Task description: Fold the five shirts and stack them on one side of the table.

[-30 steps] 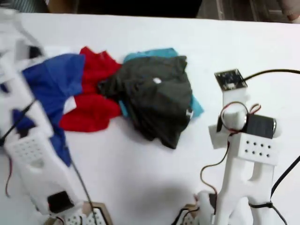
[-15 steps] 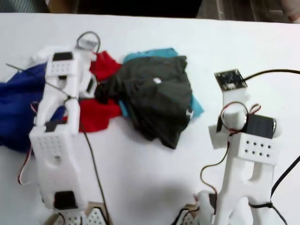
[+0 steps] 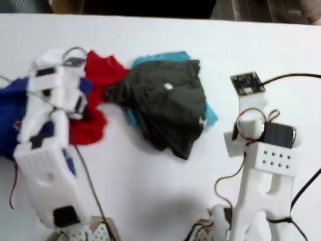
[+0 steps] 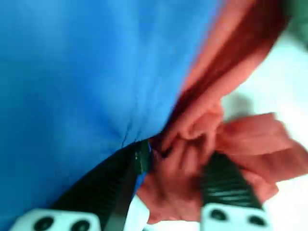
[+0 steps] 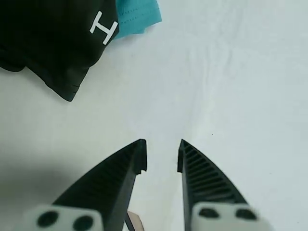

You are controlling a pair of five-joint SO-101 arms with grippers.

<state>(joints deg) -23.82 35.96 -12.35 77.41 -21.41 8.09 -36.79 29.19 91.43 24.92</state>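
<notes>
My left gripper (image 4: 178, 159) is shut on a bunched fold of the red shirt (image 4: 231, 139), with the blue shirt (image 4: 86, 72) pressed against one finger. From above, the left arm (image 3: 50, 120) lies over the blue shirt (image 3: 7, 118) and the red shirt (image 3: 103, 70) at the table's left. A black shirt (image 3: 168, 108) lies crumpled in the middle on top of a teal shirt (image 3: 160, 56). My right gripper (image 5: 161, 147) hangs open over bare table, near the black shirt's hem (image 5: 57, 43) and a teal corner (image 5: 139, 14).
The white table (image 3: 150, 186) is bare in front of the pile and along its right side. The right arm (image 3: 263, 155) stands at the right front with its cables. The table's far edge (image 3: 165, 17) runs behind the shirts.
The left arm swung onto the pile, took hold of the red shirt and drew back left. The red shirt is now bunched and pulled leftward. The right arm has kept still.
</notes>
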